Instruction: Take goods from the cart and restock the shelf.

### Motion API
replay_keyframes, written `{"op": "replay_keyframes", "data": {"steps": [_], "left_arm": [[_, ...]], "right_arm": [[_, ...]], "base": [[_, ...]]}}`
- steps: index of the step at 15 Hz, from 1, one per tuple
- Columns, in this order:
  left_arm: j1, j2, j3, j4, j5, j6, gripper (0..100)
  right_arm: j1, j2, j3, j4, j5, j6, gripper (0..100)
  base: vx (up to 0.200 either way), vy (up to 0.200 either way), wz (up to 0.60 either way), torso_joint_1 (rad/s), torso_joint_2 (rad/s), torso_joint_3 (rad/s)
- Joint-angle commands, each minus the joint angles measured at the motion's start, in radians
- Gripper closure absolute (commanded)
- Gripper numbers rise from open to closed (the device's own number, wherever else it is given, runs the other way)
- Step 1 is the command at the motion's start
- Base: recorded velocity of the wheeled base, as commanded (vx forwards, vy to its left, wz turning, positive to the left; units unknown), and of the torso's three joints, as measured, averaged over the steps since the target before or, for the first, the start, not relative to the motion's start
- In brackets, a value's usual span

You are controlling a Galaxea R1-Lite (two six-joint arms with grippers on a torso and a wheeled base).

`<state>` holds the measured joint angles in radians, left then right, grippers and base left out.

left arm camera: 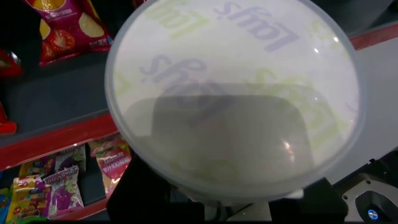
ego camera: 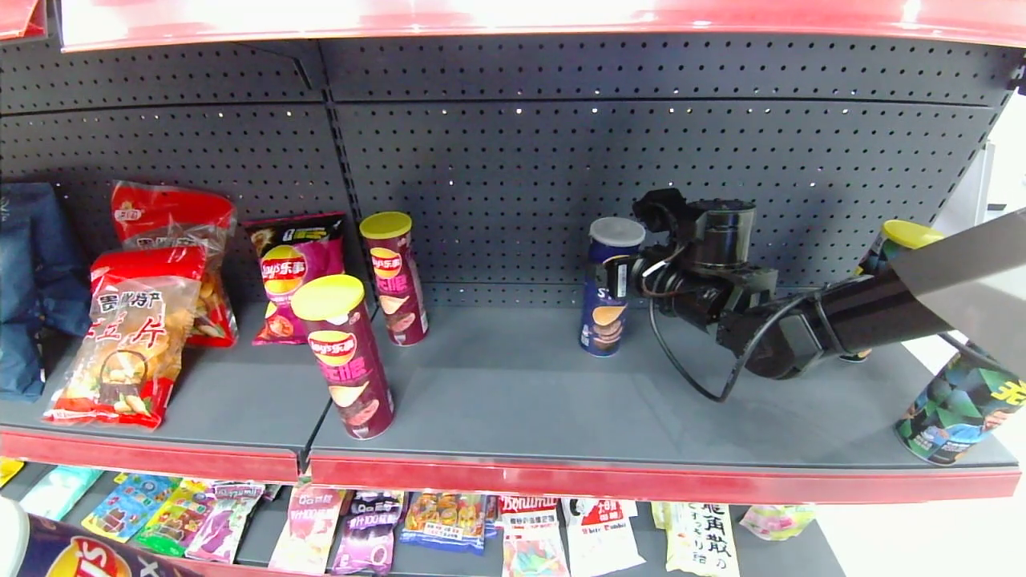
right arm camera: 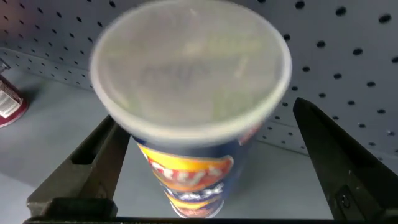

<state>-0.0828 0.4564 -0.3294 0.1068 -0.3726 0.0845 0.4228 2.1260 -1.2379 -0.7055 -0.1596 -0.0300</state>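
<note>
Deck of the shelf [ego camera: 513, 401] in grey, bounded in front by a red lip [ego camera: 561, 477] and behind by a perforated back panel [ego camera: 513, 176]. At far left, snack bags [ego camera: 136, 336] packed close from panel to lip, with little room between them. Next, a purple chip bag [ego camera: 292, 276] leaning on the panel, then a maroon canister [ego camera: 349, 361] near the lip and a second maroon canister [ego camera: 394, 276] farther back, both upright with yellow lids. Right of these, a broad stretch of bare deck running from lip to panel. Past the arm, a yellow-lidded dark canister [ego camera: 902, 240] near the panel and a green-patterned canister [ego camera: 954, 417] at the front right corner, just beside the lip. Below the lip, a lower shelf of small packets [ego camera: 521, 537]. Close against the left wrist camera, a pale canister lid [left arm camera: 233, 93] over the left gripper [left arm camera: 249, 208], which is clenched on the canister. Upright at the right end of the bare stretch, the blue canister [ego camera: 605, 308] with a pale lid, well back from the lip, near the panel. Level with its upper half, the right gripper [ego camera: 621, 276], released, fingers [right arm camera: 336, 162] spread to either side of the can with a clear gap on at least one side.
</note>
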Motion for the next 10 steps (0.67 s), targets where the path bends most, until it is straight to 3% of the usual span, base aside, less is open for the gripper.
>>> {"op": "replay_keyframes", "data": {"steps": [1,9,10], "left_arm": [[0.000,0.011,-0.004,-0.001,0.000,0.000,100],[0.000,0.005,-0.004,0.001,0.000,0.000,100],[0.000,0.005,-0.004,0.001,0.000,0.000,100]], "right_arm": [[0.002,0.012,-0.009,0.000,0.000,-0.001,0],[0.010,0.038,-0.017,-0.005,-0.003,-0.001,0],[0.014,0.040,-0.017,-0.008,-0.005,0.001,100]], "base": [[0.000,0.000,0.00,0.000,0.00,0.000],[0.000,0.000,0.00,0.000,0.00,0.000],[0.000,0.000,0.00,0.000,0.00,0.000]]}}
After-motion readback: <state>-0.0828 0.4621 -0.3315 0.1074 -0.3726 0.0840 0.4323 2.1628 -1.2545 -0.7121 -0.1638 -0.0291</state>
